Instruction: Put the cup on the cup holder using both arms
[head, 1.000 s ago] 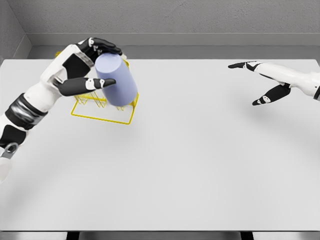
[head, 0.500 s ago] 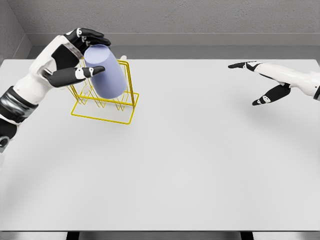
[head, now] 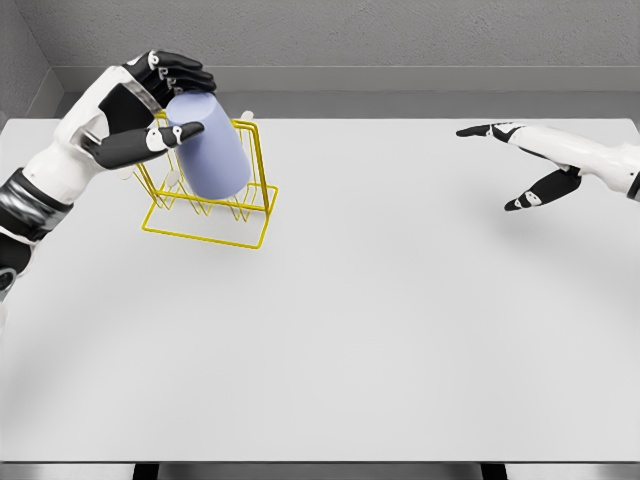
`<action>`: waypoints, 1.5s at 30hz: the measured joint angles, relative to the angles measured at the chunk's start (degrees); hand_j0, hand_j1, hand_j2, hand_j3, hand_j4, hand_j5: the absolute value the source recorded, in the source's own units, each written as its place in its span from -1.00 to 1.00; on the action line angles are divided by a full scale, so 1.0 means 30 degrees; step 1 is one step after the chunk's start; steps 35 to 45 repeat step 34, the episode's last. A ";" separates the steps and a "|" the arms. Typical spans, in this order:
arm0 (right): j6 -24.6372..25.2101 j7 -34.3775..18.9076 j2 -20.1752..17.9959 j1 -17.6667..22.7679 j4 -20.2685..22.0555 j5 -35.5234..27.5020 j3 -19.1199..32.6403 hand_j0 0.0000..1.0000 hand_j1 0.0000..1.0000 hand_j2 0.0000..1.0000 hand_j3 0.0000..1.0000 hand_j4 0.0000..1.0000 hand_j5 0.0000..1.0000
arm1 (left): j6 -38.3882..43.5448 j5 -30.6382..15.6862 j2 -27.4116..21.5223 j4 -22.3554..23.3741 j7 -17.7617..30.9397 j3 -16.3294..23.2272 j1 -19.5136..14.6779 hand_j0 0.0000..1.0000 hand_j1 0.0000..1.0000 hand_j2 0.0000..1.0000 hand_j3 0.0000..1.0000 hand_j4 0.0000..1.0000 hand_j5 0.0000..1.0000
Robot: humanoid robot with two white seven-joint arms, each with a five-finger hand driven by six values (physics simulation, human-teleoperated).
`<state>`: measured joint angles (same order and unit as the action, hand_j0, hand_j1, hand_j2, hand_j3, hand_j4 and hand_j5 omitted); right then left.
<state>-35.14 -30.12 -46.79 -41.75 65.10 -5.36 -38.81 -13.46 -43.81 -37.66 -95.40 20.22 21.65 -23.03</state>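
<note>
A pale blue cup (head: 212, 150) stands upside down and slightly tilted on the yellow wire cup holder (head: 205, 236) at the table's far left. My left hand (head: 195, 106) reaches in from the upper left. Its dark fingers (head: 178, 72) curl over the cup's top end and its thumb (head: 165, 140) presses the cup's left side. The cup hides the holder's middle prongs. Far to the right, my right hand (head: 490, 168) hovers over the table with its fingers spread, holding nothing and well apart from the cup.
The white table (head: 380, 320) stretches wide in front and to the right of the holder. A grey wall (head: 350, 40) runs along the table's back edge, just behind the holder.
My left hand has carried the cup up and back over the holder, turning it from a strong tilt to nearly upright, and set it down on the prongs. The right arm has stayed still.
</note>
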 measured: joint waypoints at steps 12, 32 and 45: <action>0.0000 -0.0012 0.0000 0.0000 -0.0001 0.0000 0.0000 1.00 1.00 1.00 1.00 1.00 1.00 | -0.0015 -0.0023 -0.0043 -0.0043 0.0044 0.0040 0.0322 0.35 0.35 0.35 0.35 0.35 0.35; 0.0000 -0.0015 0.0000 0.0029 0.0007 0.0003 0.0000 1.00 1.00 1.00 1.00 1.00 1.00 | -0.4423 0.0112 -0.3343 -0.1317 0.4200 0.0105 0.2021 1.00 1.00 1.00 1.00 1.00 1.00; 0.0000 -0.0013 0.0000 0.0029 0.0014 0.0013 0.0000 1.00 1.00 1.00 1.00 1.00 1.00 | -0.5331 0.0136 -0.4124 -0.1471 0.4508 0.0130 0.2490 1.00 1.00 1.00 1.00 1.00 1.00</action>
